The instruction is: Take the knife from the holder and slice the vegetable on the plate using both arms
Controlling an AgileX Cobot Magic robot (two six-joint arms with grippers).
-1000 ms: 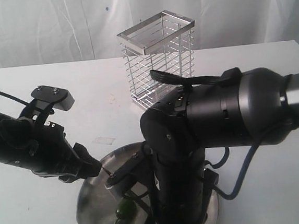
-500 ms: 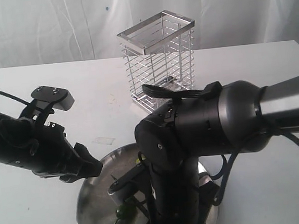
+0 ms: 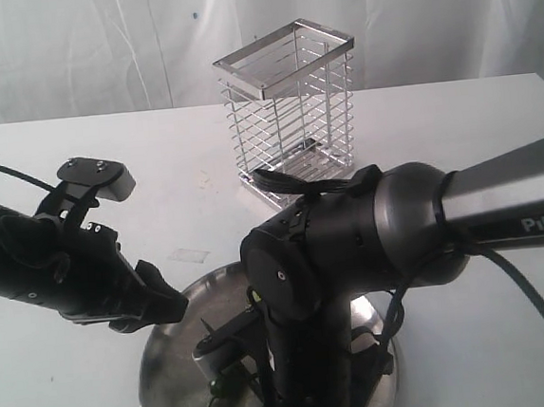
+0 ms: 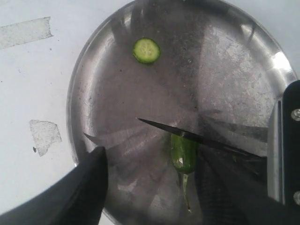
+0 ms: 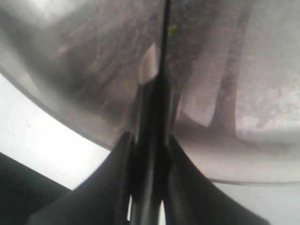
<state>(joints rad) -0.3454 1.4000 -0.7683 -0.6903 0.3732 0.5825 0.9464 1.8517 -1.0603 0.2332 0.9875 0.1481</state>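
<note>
The steel plate lies at the table's front edge, under both arms. In the left wrist view the green vegetable lies on the plate with its stem towards the camera. The black knife rests edge-down across the vegetable's far end. One cut slice lies further off. My left gripper is open; its dark fingers hang above the plate's left part, clear of the vegetable and holding nothing. My right gripper is shut on the knife's handle, blade pointing across the plate. The wire holder stands behind.
The bulky right arm hangs over the plate and hides most of it in the exterior view. The left arm reaches in from the left. Scraps of tape stick to the white table beside the plate.
The right arm has swung lower and nearer over the plate, bringing the knife down onto the vegetable. The left arm has stayed still.
</note>
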